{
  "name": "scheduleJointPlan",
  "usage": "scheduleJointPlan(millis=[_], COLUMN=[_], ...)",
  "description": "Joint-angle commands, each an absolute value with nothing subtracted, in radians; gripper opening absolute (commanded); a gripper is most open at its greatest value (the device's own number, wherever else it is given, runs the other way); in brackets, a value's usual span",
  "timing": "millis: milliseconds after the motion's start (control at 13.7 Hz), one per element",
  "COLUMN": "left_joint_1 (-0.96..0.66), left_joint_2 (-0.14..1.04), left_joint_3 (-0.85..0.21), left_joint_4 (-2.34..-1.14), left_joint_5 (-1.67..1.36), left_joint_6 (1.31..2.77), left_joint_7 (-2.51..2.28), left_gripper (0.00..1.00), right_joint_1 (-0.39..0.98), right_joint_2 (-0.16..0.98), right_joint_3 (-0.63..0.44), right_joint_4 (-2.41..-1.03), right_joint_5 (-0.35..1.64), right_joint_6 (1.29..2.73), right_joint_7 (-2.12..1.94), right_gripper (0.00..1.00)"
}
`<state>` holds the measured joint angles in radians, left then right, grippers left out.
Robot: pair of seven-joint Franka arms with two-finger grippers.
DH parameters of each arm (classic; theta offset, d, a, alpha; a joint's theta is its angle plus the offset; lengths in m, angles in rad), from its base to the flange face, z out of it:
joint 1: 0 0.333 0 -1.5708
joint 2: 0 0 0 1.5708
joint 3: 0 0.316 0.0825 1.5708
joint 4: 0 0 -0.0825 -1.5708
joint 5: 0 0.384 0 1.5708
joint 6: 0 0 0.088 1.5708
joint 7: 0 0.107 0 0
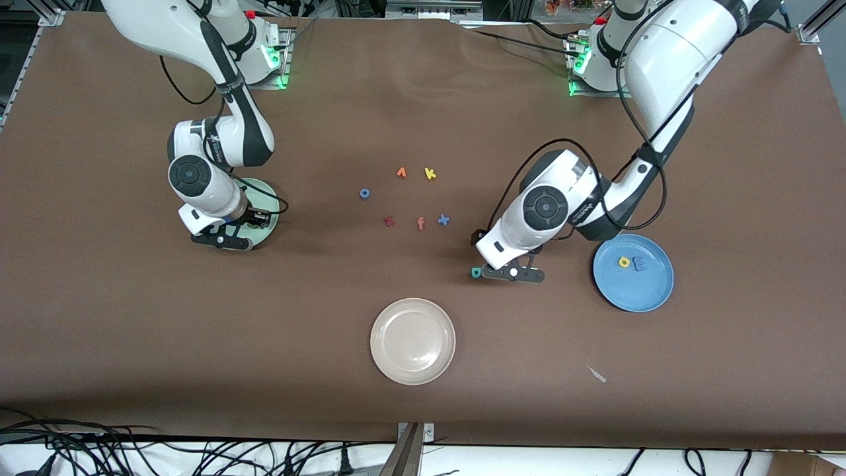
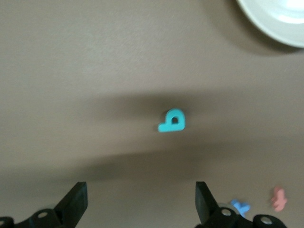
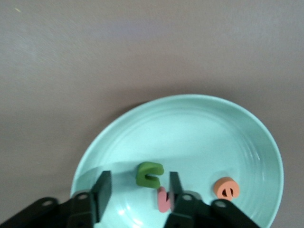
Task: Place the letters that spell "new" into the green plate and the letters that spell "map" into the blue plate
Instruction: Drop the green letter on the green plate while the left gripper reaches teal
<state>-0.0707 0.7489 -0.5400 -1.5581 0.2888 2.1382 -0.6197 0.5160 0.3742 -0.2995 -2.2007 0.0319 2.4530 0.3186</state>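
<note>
The letters that spell "new", a green foam n (image 3: 149, 174), a salmon-red foam w (image 3: 164, 199) and an orange foam e (image 3: 226, 188), all lie in the round pale mint-green shallow plate (image 1: 268, 198), which sits on the brown desk (image 1: 423, 99) toward the right arm's end, about midway between the edge by the robot bases and the front camera's edge. The right hand (image 3: 137, 187) hangs low over this green plate with its fingers parted and nothing between them; the n lies in the gap between the fingers and the w is just beside it. Of the letters that spell "map", the yellow foam a (image 1: 624, 262) and the blue foam m (image 1: 638, 264) lie side by side in the round mid-blue shallow plate (image 1: 634, 294) toward the left arm's end of the desk, while the teal foam p (image 1: 475, 272) lies on the bare desk between the blue plate and the desk's middle. The left hand (image 1: 512, 272) hovers well above the desk near the p, fingers wide apart and empty. A round cream-beige plate (image 1: 413, 370) sits near the middle of the front camera's edge, with nothing in it. Loose small foam letters in orange, yellow, blue and dark red (image 1: 389, 221) lie scattered around the desk's middle
</note>
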Motion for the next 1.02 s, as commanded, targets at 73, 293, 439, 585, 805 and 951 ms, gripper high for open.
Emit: scheduleJointPlan(millis=[73,293,439,585,805,951], left_joint_1=[-0.197,-0.250,-0.262,-0.294,-0.301,-0.305], left_joint_2=[0.828,0.862,0.890,0.914,0.939,0.943], left_joint_3=[-0.427,-0.382,-0.379,-0.348,-0.336,-0.336], left_joint_4=[-1.442,-1.405,-1.385,-1.352,-1.324,-1.319], left_joint_5=[0.275,0.273,0.276,0.275,0.275,0.275], left_joint_6=[2.164,2.164,2.166,2.166,2.166,2.164], left_joint_7=[-0.736,-0.773,-0.773,-0.782,-0.787,-0.792], left_gripper=[1.00,1.00,0.99,0.96,0.92,0.85], right_joint_1=[0.515,0.515,0.515,0.515,0.515,0.515], right_joint_2=[0.324,0.304,0.218,0.212,0.196,0.198], right_joint_3=[-0.316,-0.340,-0.354,-0.357,-0.374,-0.376], right_joint_4=[-2.065,-1.967,-1.953,-1.835,-1.650,-1.522], right_joint_5=[0.037,0.038,0.043,0.049,0.052,0.064], right_joint_6=[2.210,2.086,2.027,1.978,1.777,1.622], right_joint_7=[0.299,0.244,0.233,0.227,0.203,0.163], right_gripper=[1.00,1.00,1.00,1.00,1.00,1.00])
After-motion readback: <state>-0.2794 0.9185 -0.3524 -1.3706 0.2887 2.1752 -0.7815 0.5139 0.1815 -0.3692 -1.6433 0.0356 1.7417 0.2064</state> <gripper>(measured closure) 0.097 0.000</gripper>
